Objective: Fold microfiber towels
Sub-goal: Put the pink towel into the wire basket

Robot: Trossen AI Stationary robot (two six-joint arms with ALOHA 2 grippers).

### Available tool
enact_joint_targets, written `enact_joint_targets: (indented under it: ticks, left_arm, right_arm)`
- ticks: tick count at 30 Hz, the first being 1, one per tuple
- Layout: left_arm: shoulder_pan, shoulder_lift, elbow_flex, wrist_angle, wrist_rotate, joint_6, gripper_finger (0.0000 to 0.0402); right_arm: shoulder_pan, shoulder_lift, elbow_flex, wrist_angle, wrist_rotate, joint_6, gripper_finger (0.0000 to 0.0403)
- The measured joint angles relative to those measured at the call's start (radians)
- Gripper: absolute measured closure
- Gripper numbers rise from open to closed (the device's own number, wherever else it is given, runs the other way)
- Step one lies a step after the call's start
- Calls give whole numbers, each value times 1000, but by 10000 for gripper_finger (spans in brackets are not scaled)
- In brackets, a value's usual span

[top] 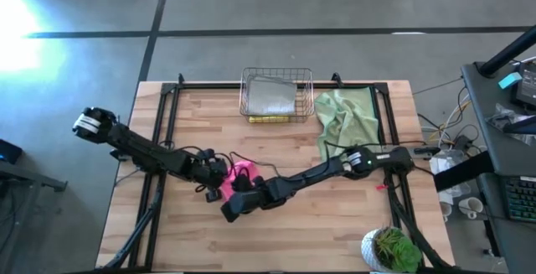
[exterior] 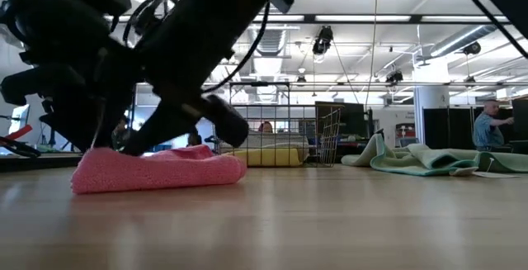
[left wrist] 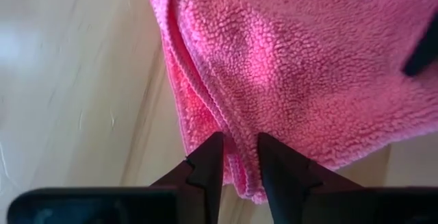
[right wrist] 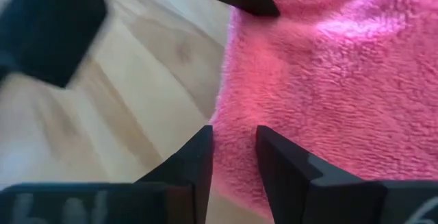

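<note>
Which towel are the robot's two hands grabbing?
The hot pink towel, near the table's middle. Both the left gripper and right gripper pinch its edges; the green towels lie untouched, apart.

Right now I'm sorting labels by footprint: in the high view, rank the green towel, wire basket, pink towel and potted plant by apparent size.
1. Green towel, spread loosely.
2. Wire basket.
3. Potted plant, partly cut off by the frame.
4. Pink towel, folded and partly covered by both grippers, so its true extent is unsure.

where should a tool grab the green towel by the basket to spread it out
Grip a free corner of the green towel at its near edge, coming from above. It lies crumpled in loose folds right of the wire basket; a raised edge is probably easier to pinch than the flat middle.
</note>
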Motion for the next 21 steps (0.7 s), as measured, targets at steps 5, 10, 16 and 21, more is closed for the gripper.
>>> enact_joint_targets:
  ticks: [5,10,16,21]
  left_arm:
    - [1,6,0,-2,-2,1,325]
    - [3,12,-2,-4,-5,23,325]
    - [4,0,2,-9,-4,23,325]
    - [4,-50,3,-11,21,24,325]
  right_arm:
    - [0,63,92,-64,-32,9,298]
    - [1,80,116,-68,-66,29,298]
    - [0,88,116,-98,-91,44,298]
    - [4,79,114,-105,-98,15,298]
